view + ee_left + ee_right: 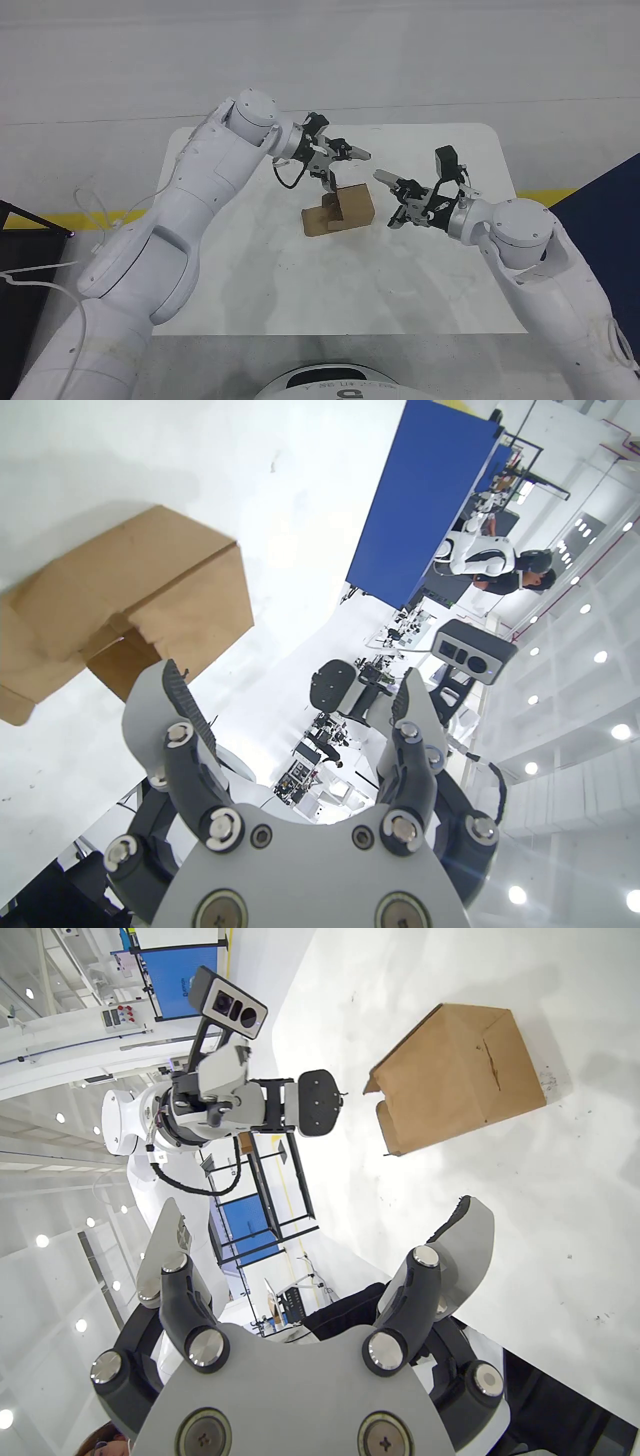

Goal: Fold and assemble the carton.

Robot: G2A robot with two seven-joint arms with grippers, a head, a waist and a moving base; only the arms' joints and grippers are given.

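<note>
A small brown carton (340,208) lies on its side on the white table (250,280), near the middle, with one end flap partly folded in. My left gripper (342,166) hovers just behind the carton, open and holding nothing. My right gripper (392,198) hangs to the carton's right, also open and holding nothing. In the left wrist view the carton (150,590) lies just beyond the spread fingertips of the left gripper (290,675). The right wrist view shows the carton (455,1078) apart from the right gripper (320,1210), with the left gripper (315,1100) farther off.
The table has rounded corners, and bare surface lies in front of the carton and to its left. A blue panel (610,210) stands off the table's right side. A black frame (20,220) sits on the floor to the left.
</note>
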